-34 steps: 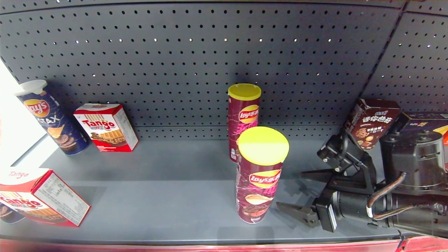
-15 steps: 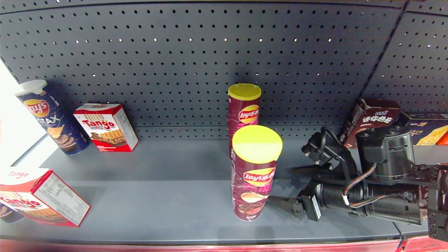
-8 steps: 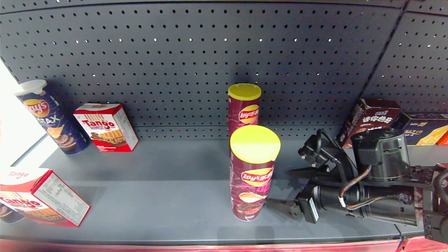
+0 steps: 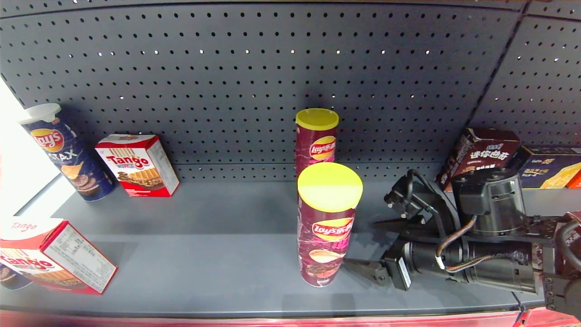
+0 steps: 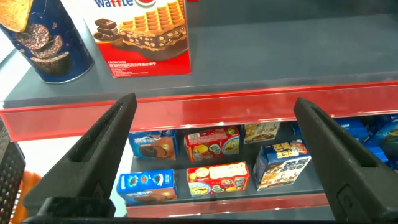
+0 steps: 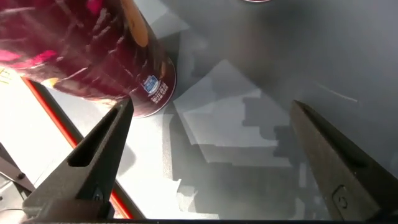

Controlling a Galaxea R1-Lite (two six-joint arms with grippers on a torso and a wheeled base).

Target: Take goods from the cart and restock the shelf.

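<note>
Two maroon chip cans with yellow lids stand on the grey shelf (image 4: 204, 254), the front can (image 4: 327, 227) near the middle and the back can (image 4: 316, 136) by the pegboard. My right gripper (image 4: 370, 245) lies low on the shelf just right of the front can. It is open, and its near fingertip is close to the can's base. In the right wrist view the front can (image 6: 81, 56) is just ahead of one finger, outside the right gripper (image 6: 211, 104). My left gripper (image 5: 214, 101) is open and holds nothing, in front of the shelf's red edge (image 5: 249, 106).
A blue chip can (image 4: 68, 154) and a red waffle box (image 4: 138, 163) stand at the back left. Another waffle box (image 4: 59, 261) lies at the front left. A brown box (image 4: 481, 152) and other boxes (image 4: 549, 170) stand at the right. A lower shelf holds several small boxes (image 5: 211, 162).
The right arm has moved left along the shelf and turned its wrist. The front can has shifted slightly left with it. The other goods stay put.
</note>
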